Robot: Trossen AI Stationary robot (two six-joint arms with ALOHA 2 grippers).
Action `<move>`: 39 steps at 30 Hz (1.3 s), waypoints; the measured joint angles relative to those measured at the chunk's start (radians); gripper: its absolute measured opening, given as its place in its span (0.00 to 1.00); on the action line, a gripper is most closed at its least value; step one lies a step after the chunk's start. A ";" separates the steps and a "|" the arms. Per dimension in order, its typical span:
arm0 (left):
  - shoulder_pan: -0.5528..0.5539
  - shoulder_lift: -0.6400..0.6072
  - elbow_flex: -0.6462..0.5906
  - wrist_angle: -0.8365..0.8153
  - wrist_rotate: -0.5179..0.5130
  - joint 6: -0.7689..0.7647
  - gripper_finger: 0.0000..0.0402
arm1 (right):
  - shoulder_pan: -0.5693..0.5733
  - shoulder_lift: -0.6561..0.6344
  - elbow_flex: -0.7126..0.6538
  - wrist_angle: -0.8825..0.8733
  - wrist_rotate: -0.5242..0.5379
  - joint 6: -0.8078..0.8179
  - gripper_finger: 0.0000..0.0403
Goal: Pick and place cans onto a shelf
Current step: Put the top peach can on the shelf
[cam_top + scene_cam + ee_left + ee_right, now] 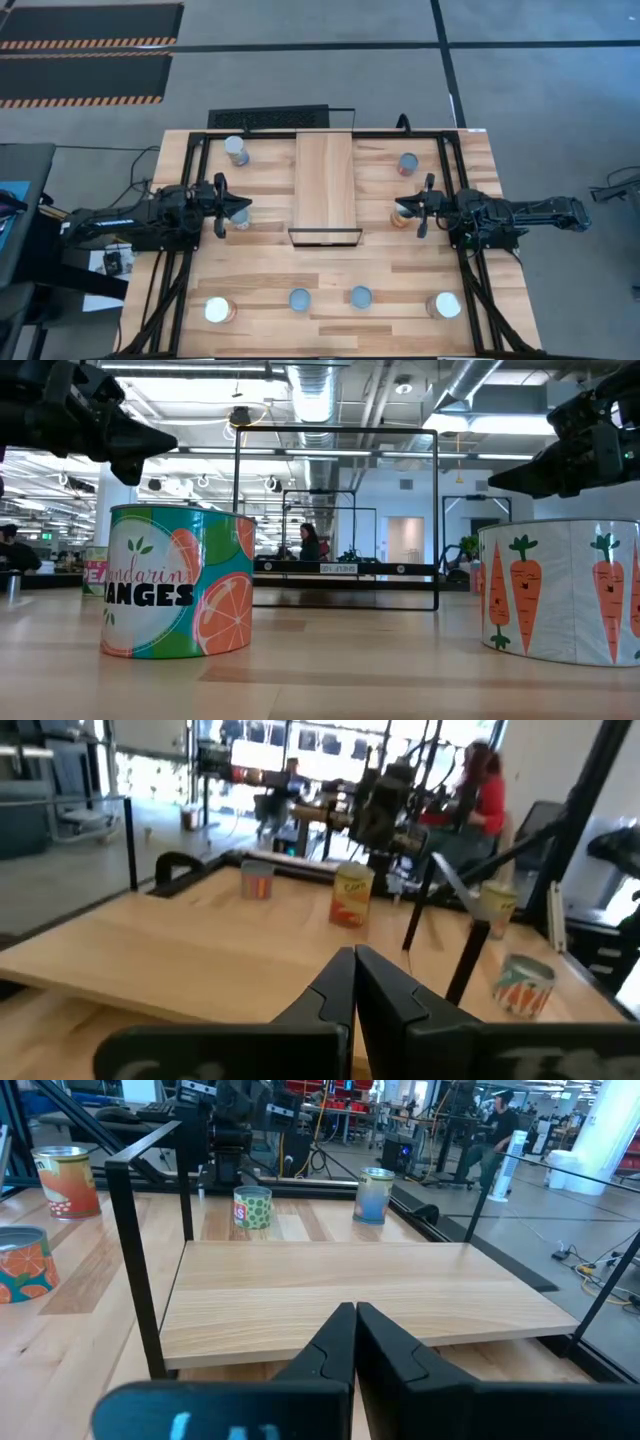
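With both my left gripper point(243, 209) and right gripper point(403, 208) closed and empty beside the bare shelf point(324, 180), I risk toppling adjacent cans.

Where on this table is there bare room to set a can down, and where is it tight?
The shelf top is entirely bare. The tabletop is also free between the shelf's black frame end and the front row of four cans. Tight spots flank the shelf: the left gripper and right gripper each hover over a can there.
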 joint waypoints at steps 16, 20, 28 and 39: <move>0.451 0.717 0.599 -0.551 -0.089 0.175 0.00 | 0.000 0.000 0.000 0.000 0.000 0.000 0.08; 0.539 0.858 0.701 -0.622 -0.061 0.209 0.00 | 0.000 0.000 0.000 0.000 0.000 0.000 0.08; 0.602 1.094 0.844 -0.711 -0.210 0.235 0.17 | 0.000 0.000 0.000 0.000 0.000 0.000 0.08; 0.662 1.283 0.911 -0.700 -0.331 0.177 0.33 | 0.000 0.000 0.000 0.000 0.000 0.000 0.08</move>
